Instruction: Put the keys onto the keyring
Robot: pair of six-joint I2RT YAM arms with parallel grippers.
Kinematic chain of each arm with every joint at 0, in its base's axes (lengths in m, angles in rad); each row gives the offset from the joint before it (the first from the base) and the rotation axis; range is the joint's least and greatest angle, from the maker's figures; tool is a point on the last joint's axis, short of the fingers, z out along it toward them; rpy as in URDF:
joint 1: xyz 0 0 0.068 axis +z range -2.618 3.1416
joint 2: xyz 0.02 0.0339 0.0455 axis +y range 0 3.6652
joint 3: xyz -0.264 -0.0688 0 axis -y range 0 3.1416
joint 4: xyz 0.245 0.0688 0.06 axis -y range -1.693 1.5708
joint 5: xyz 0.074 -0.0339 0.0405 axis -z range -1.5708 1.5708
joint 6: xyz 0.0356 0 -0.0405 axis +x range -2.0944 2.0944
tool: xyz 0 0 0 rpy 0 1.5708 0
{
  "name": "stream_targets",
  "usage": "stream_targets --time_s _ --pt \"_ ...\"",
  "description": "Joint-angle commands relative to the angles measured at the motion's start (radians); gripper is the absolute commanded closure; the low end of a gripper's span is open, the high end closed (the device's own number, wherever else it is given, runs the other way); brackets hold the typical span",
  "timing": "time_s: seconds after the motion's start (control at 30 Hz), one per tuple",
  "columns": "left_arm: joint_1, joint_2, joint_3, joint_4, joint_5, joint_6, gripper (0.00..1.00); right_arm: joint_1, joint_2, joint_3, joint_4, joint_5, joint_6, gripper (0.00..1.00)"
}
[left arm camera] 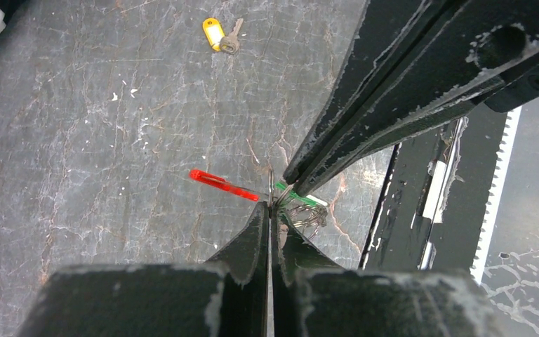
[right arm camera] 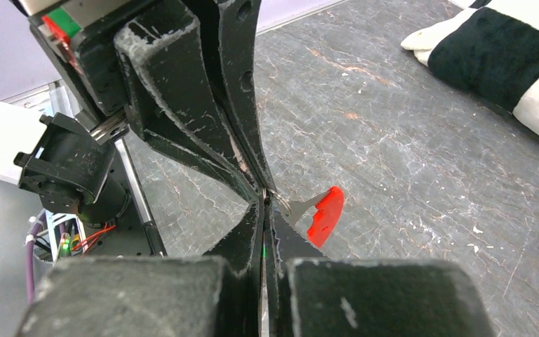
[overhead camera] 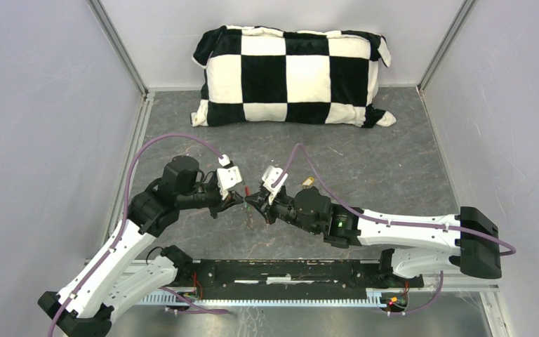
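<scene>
My two grippers meet tip to tip above the middle of the mat. The left gripper (overhead camera: 241,201) (left arm camera: 269,210) is shut on the thin silver keyring (left arm camera: 309,215), whose red tag (left arm camera: 221,184) (right arm camera: 324,215) sticks out sideways. The right gripper (overhead camera: 254,204) (right arm camera: 262,203) is shut on a thin metal ring, and a green tag hangs below its tips. The brass key with a yellow tag (left arm camera: 215,32) (overhead camera: 307,181) lies flat on the mat, beyond the right gripper.
A black and white checkered pillow (overhead camera: 291,74) lies against the back wall. A black rail (overhead camera: 288,270) runs along the near edge between the arm bases. Grey walls close in both sides.
</scene>
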Motion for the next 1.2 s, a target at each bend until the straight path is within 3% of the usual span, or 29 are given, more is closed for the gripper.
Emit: stream_targets --time_s 0.0,0.93,1.17 --pt "-0.003 -0.013 0.012 0.026 0.021 -0.032 0.98 0.007 0.013 0.058 0.027 0.031 -0.021 1.0" --pt "-0.003 -0.026 0.017 0.026 0.023 -0.029 0.98 0.017 0.021 0.036 0.018 0.186 0.034 1.0" --pt "-0.003 -0.024 0.019 0.025 0.03 -0.029 0.98 0.017 0.019 0.024 0.049 0.165 0.057 1.0"
